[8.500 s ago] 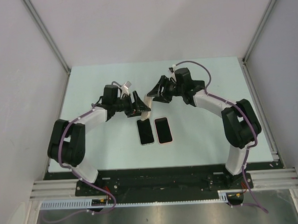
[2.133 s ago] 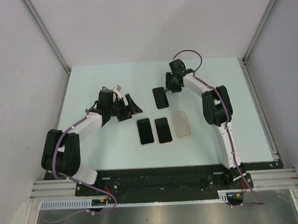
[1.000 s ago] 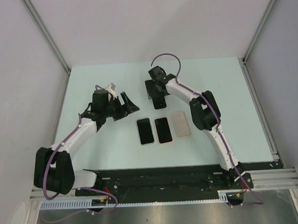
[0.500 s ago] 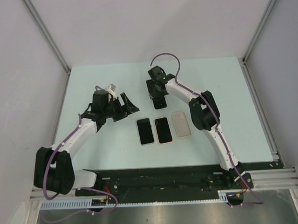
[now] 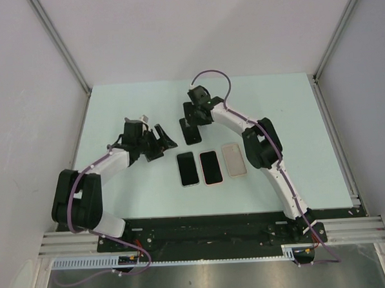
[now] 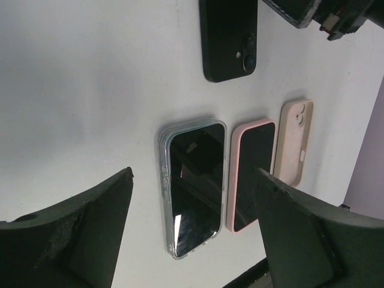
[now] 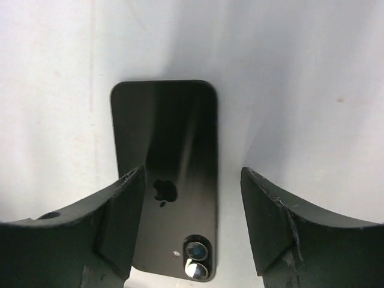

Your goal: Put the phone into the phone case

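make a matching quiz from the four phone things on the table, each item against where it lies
Things
1. black phone
2. clear-cased phone
3. pink-cased phone
4. beige case

Places
A. middle of the near row
B. beyond the row, back up, between the fingers of the closing right gripper
C. right end of the row
D. left end of the row

Pairs: 1-B, 2-D, 3-A, 4-C
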Robot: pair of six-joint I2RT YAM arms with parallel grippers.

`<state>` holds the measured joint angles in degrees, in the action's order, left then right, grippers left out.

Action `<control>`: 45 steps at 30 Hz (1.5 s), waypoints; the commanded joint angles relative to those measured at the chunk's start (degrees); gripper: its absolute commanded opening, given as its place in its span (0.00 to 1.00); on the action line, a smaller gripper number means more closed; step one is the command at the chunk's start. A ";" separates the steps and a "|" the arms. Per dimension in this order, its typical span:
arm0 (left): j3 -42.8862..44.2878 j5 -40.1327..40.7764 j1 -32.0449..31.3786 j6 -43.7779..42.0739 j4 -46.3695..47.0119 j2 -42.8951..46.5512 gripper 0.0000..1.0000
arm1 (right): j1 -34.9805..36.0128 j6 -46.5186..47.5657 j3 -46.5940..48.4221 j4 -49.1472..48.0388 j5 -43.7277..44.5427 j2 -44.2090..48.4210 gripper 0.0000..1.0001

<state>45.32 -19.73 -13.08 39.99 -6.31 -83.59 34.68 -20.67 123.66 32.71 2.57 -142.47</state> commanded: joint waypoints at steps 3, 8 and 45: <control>1.44 -1.11 0.25 2.03 8.06 -4.82 0.82 | 1.27 -6.84 -4.02 -5.53 -11.09 -0.35 0.54; 4.60 1.26 0.51 0.79 6.75 -9.57 0.80 | 1.62 -6.41 -4.48 -6.17 -12.06 0.09 0.57; -13.58 7.25 6.75 6.07 -0.55 20.13 0.84 | 11.37 8.36 7.65 5.44 7.72 -8.52 0.63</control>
<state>34.20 -11.35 -6.98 44.07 -7.05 -66.30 43.62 -11.97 130.08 32.80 11.73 -147.24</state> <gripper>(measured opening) 0.845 0.750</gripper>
